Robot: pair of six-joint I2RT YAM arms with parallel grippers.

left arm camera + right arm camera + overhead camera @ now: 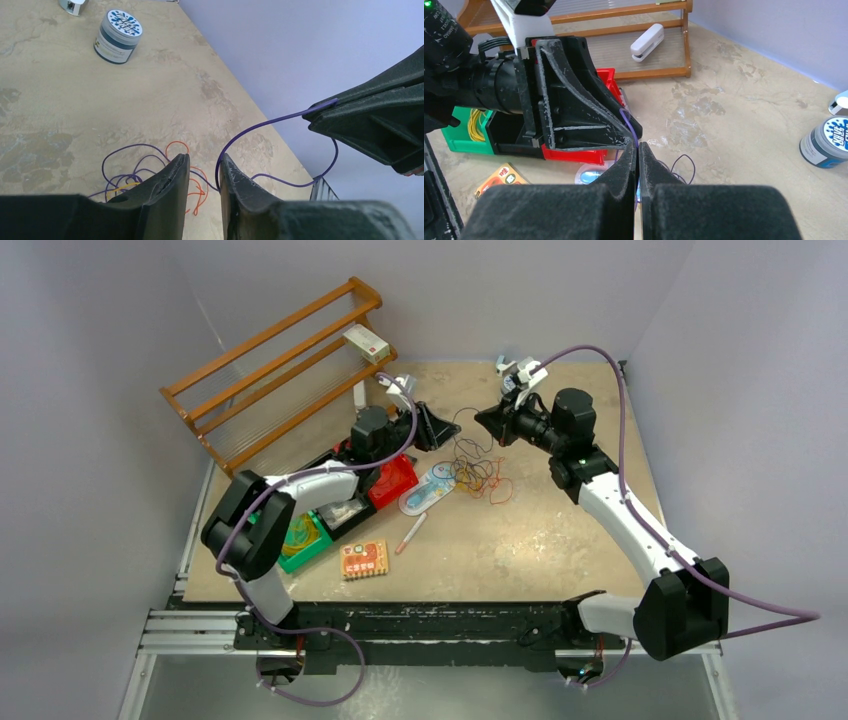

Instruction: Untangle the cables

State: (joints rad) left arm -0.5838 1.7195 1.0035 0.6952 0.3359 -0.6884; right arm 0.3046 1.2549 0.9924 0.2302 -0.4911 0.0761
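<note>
Nearest the arm bases, an orange card (364, 559) and a pen (411, 533) lie on the table (560, 540), with a green bin (459, 144) and a red bin (395, 482) just to their left. Beyond these the cables (482, 478) sit mid-table in a loose tangle of purple, orange and yellow loops, between the two arms. Just past the tangle the two grippers come close together. There the right gripper (636, 150) is clamped tight on a purple cable (260, 125), which arcs across to the left gripper (204, 160) and runs down into the gap between its fingers. Those jaws stand slightly apart, and whether the strand touches them cannot be told. More purple and orange loops lie on the table below the left gripper. Farther back stands a lidded jar (118, 36), and in the far left corner a wooden rack (270, 360).
</note>
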